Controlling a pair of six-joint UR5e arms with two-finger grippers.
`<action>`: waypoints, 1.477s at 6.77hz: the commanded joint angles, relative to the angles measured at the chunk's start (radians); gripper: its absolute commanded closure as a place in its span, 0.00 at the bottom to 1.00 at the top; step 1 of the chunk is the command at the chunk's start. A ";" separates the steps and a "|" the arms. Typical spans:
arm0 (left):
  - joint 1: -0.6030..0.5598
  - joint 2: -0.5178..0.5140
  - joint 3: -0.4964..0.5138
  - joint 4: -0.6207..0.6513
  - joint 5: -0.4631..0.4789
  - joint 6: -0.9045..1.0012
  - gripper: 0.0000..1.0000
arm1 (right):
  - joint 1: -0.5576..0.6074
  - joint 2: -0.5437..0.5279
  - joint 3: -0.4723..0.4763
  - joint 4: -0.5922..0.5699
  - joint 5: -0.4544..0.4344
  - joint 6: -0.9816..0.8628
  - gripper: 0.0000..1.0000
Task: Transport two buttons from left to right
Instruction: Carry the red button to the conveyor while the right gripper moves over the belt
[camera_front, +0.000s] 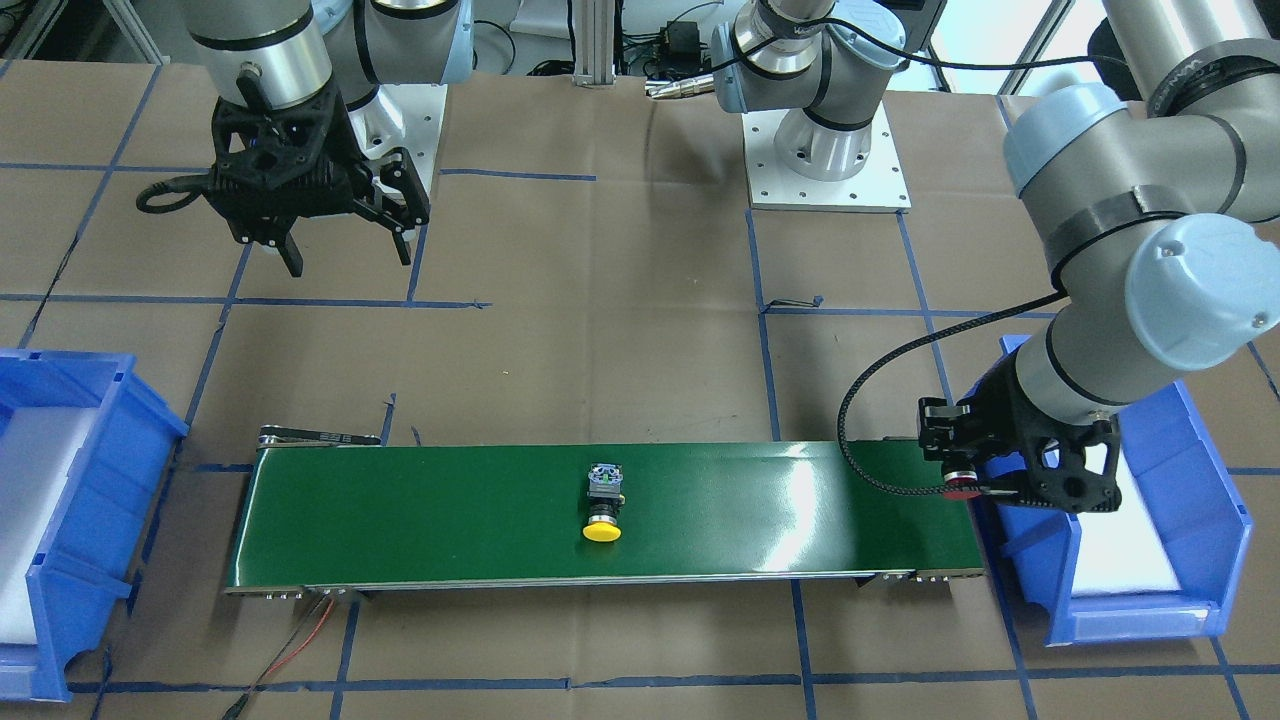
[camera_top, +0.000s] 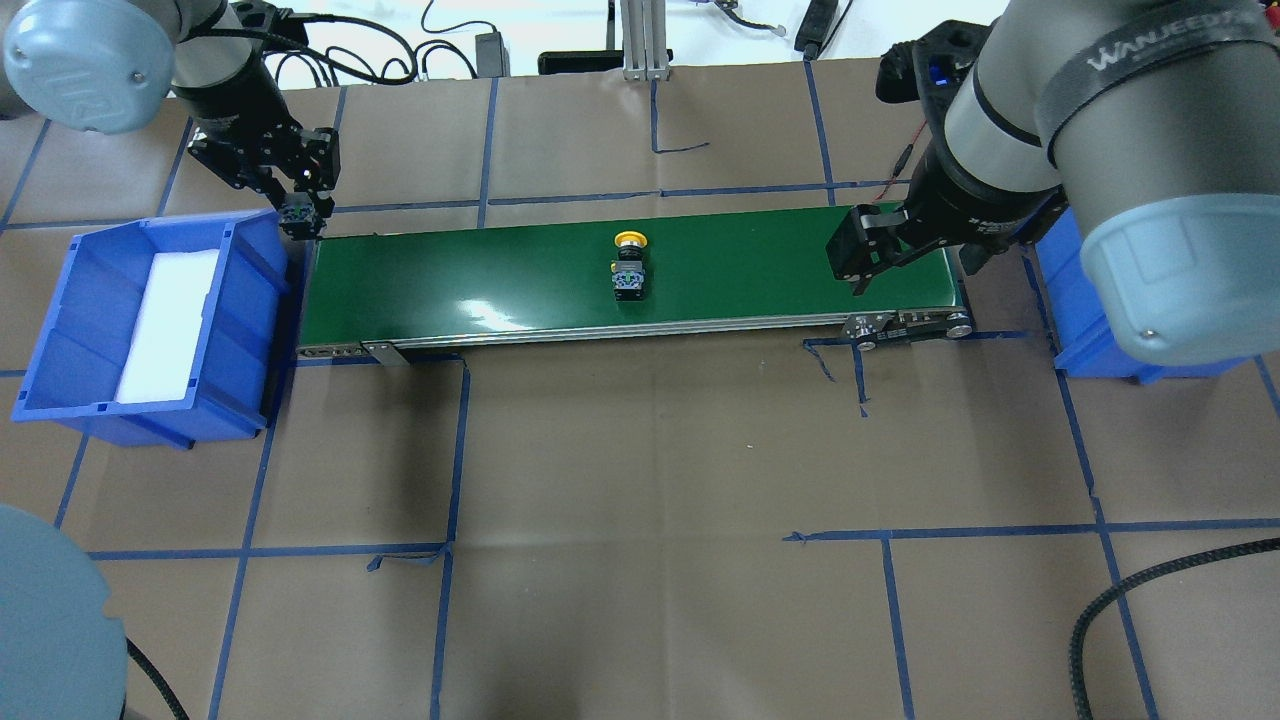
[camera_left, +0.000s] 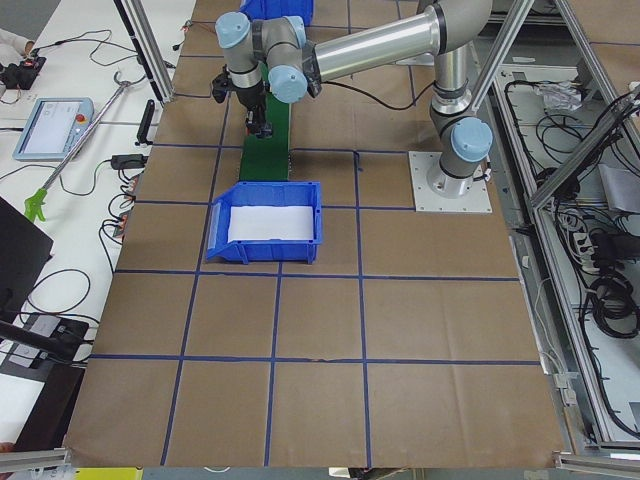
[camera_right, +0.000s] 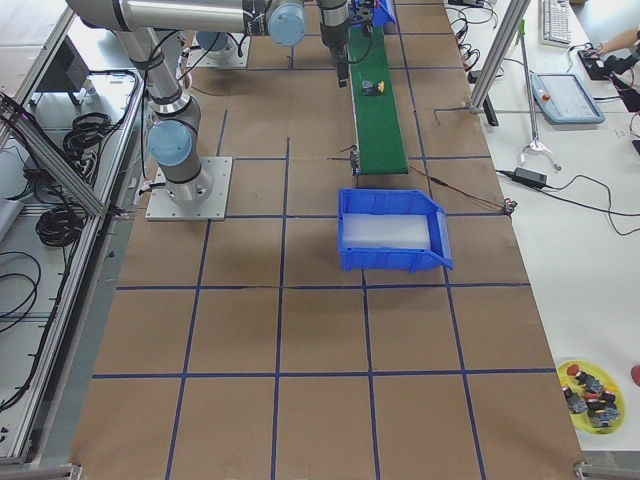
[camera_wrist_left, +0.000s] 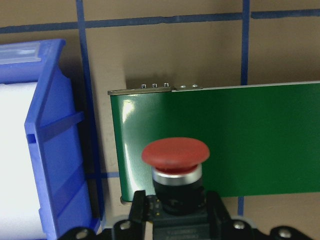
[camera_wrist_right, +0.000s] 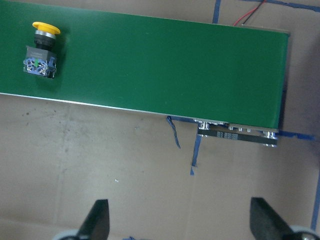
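Overhead: yellow btn (camera_top: 630, 268) crosswise, cap away

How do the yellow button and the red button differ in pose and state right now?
The yellow button lies on its side on the belt, free; the red button is gripped in the left pincer. The yellow one is midway along the belt; the red one hangs above its end. Both have round caps on black bodies.

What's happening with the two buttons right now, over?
Left end effector shut on red button, at the conveyor belt's left end. Right end effector open, empty, near the other end. Yellow button lying mid-belt. Nothing blocking the belt.
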 joint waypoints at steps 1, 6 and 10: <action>0.006 0.002 -0.115 0.143 0.001 0.046 0.89 | 0.000 0.084 0.004 -0.165 0.071 0.002 0.00; 0.009 -0.078 -0.174 0.319 0.000 0.057 0.89 | -0.001 0.144 0.006 -0.184 0.065 0.023 0.00; 0.011 -0.064 -0.174 0.321 -0.005 0.019 0.89 | -0.004 0.147 0.006 -0.186 0.061 0.025 0.00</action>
